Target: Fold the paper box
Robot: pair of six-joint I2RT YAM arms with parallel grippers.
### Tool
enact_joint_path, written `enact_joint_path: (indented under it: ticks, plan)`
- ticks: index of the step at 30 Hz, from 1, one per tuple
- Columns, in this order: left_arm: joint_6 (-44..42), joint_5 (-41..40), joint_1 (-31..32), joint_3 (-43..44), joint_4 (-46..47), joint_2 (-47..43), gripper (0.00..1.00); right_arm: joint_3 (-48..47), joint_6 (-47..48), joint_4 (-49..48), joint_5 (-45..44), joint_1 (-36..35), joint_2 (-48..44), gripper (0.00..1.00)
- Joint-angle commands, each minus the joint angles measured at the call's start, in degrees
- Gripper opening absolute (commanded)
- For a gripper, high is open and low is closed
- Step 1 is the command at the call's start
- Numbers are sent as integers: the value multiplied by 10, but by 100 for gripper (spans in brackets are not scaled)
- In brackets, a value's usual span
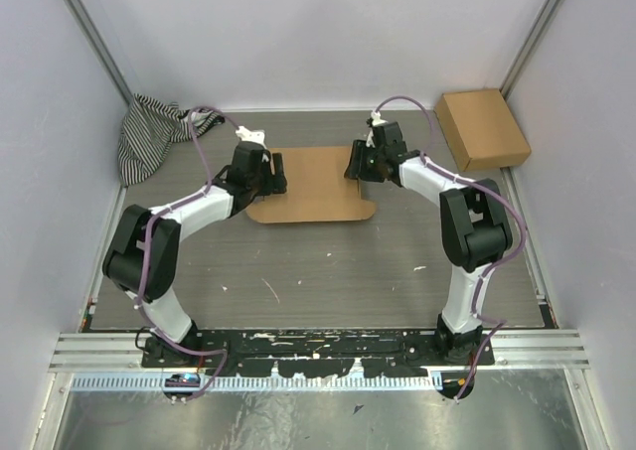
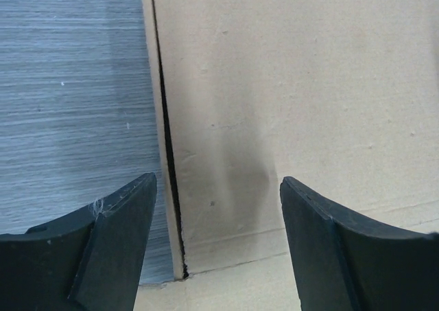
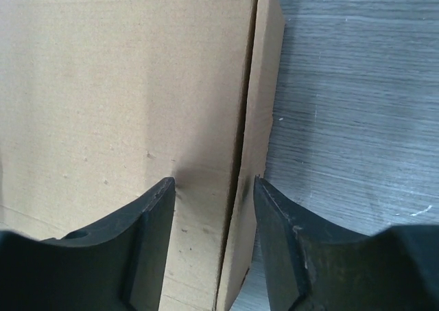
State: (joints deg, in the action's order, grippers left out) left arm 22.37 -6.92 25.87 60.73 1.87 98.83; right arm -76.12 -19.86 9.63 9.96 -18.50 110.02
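The paper box (image 1: 316,187) lies as a flat brown cardboard sheet on the grey table between my two arms. My left gripper (image 1: 272,178) is at the sheet's left edge and my right gripper (image 1: 356,162) at its right edge. In the left wrist view the left gripper (image 2: 216,182) is open just above the paper box (image 2: 309,84), its jaws straddling a dark slit (image 2: 164,132) beside a narrow edge strip. In the right wrist view the right gripper (image 3: 212,182) is open over the paper box (image 3: 116,84), its jaws either side of a narrow side flap (image 3: 264,84) that is slightly raised.
A smaller ready-made brown box (image 1: 482,129) stands at the back right by the wall. A black-and-white striped cloth (image 1: 149,132) lies bunched in the back left corner. White walls enclose the table on three sides.
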Motion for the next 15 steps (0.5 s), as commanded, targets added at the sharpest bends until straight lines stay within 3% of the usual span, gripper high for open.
enact_joint_path:
  ticks: [1, 5, 9, 15]
  plan:
    - [3, -3, -17, 8, -22, -41, 80, -22, -2, 7, -22, 12, -45, 58]
    - [-3, -19, -26, -18, -54, -105, 83, 13, 2, 18, -32, 18, -112, 66]
    - [6, 11, -27, -91, -39, -161, 83, 117, -2, -1, -6, 16, -190, 73]
    - [17, 51, -26, -154, 20, -175, 81, 225, -3, -42, 4, 6, -247, 72]
